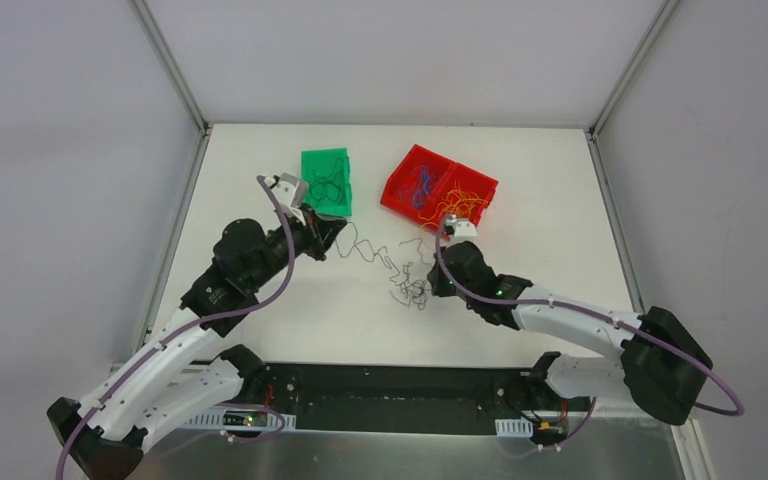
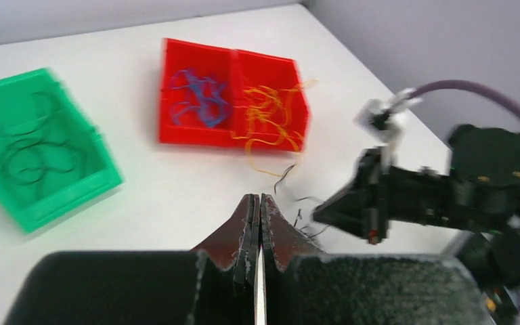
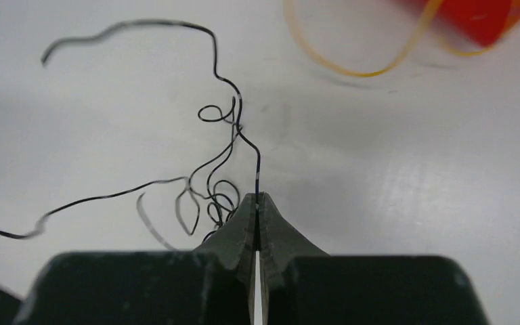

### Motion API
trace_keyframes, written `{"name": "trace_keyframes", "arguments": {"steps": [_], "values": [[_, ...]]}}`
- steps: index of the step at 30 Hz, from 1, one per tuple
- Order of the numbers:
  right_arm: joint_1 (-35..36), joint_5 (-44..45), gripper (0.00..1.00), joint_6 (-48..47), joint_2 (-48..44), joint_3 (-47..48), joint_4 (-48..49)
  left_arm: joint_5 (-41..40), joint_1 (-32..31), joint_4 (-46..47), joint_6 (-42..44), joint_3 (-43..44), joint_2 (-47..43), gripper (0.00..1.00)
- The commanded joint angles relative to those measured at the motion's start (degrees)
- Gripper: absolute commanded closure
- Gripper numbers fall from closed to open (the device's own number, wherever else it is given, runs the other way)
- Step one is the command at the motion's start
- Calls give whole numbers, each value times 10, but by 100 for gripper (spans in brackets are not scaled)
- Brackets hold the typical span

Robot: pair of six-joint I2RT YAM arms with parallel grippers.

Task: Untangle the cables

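Observation:
A small knot of black cables (image 1: pixel 412 288) lies on the white table between the arms. One black cable (image 1: pixel 365 252) runs from it to my left gripper (image 1: pixel 335 232), which is shut by the green bin; its jaws are pressed together in the left wrist view (image 2: pixel 257 198), where black strands show just right of the tips. My right gripper (image 1: pixel 432 283) is at the knot's right side. In the right wrist view it (image 3: pixel 258 195) is shut on a black cable (image 3: pixel 257 162) that rises from its tips, with the knot's loops (image 3: pixel 220 196) just left.
A green bin (image 1: pixel 308 170) (image 2: pixel 68 203) holds black cables. A red two-part bin (image 1: pixel 392 190) (image 2: pixel 196 139) holds blue cables (image 2: pixel 200 98) and yellow-orange cables (image 2: pixel 271 115). One yellow strand (image 3: pixel 352 71) trails onto the table. Metal frame posts stand at the back corners.

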Motion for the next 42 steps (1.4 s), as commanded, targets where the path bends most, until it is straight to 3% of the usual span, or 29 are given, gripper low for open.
{"name": "trace_keyframes", "arguments": {"steps": [1,6,11,14,17,22,26,28,33,42], "values": [[-66,180,100,110,-64,-7,-75,-206,-3,-26,-7,-18,-38,100],[-111,192,100,152,-134,-40,-84,-282,-3,-47,-18,-28,-57,100],[-110,109,100,109,-128,-38,-54,-226,-3,-36,-12,-21,-27,100],[-109,125,100,114,-112,-28,-72,-226,-3,-42,-9,-10,-7,100],[-109,217,100,153,-107,-15,-119,-337,-3,-78,-26,-5,-11,100],[-110,445,100,348,-111,34,-308,-548,-3,-97,-95,-42,-67,100],[-112,510,100,459,-137,49,-426,-658,-3,-122,-149,-57,-89,100],[-112,477,100,386,-161,32,-355,-642,-2,-121,-156,-60,-91,100],[-104,359,100,228,-205,-15,-204,-506,-2,-62,-89,-48,-46,100],[-89,303,100,171,-229,-34,-147,-499,-2,-42,-27,55,96,100]]}}
